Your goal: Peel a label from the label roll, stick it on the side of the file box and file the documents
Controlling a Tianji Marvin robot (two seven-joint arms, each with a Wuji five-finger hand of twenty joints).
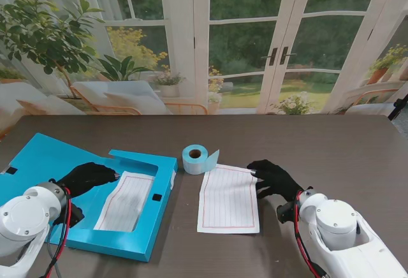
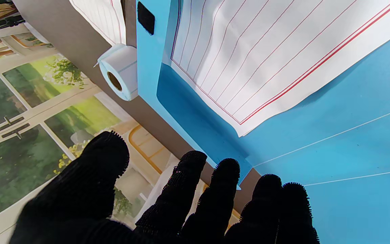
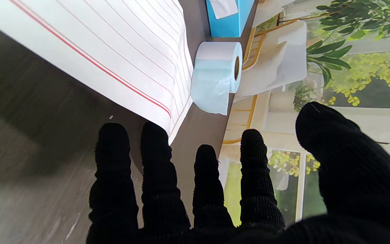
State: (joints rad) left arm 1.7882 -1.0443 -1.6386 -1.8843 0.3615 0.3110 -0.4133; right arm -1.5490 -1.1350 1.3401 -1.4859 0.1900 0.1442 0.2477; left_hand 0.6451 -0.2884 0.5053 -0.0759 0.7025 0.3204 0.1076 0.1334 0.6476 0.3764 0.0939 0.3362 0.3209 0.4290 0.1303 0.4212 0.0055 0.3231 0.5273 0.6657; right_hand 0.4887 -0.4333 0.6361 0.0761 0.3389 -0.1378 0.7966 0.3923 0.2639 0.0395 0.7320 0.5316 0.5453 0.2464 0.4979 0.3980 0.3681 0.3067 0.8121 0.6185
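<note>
File box: lies open, one sheet inside, ready for filing. Loose document: beside it. Label roll: between them (tail peeled free). Left hand, right hand: spread, empty, over box and at document's edge.

- File box lies open on the table, to my left.
- One lined sheet lies inside the file box.
- My left hand is over the box, left of that sheet.
- Label roll stands just right of the box, farther from me than the second lined sheet.
- My right hand sits at the second sheet's right edge.
</note>
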